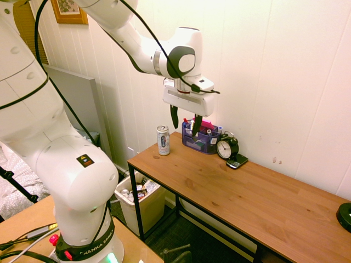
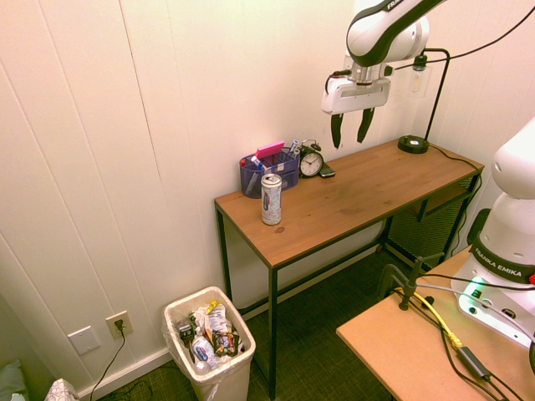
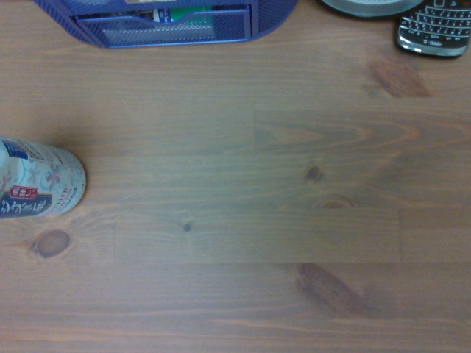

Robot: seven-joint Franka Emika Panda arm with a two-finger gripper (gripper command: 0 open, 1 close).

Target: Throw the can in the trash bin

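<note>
White, the gripper [image 1: 186,119] hangs above the table [image 1: 247,192], fingers spread wide, holding nothing. The silver can [image 1: 163,140] stands upright near the table's corner. From the other side, the trash bin [image 2: 209,355] sits on the floor beside the table. The wrist view crops the can [image 3: 37,189].

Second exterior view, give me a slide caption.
Open gripper hovers above wooden table; slim silver can stands near its end, cream-white trash bin below.
</note>
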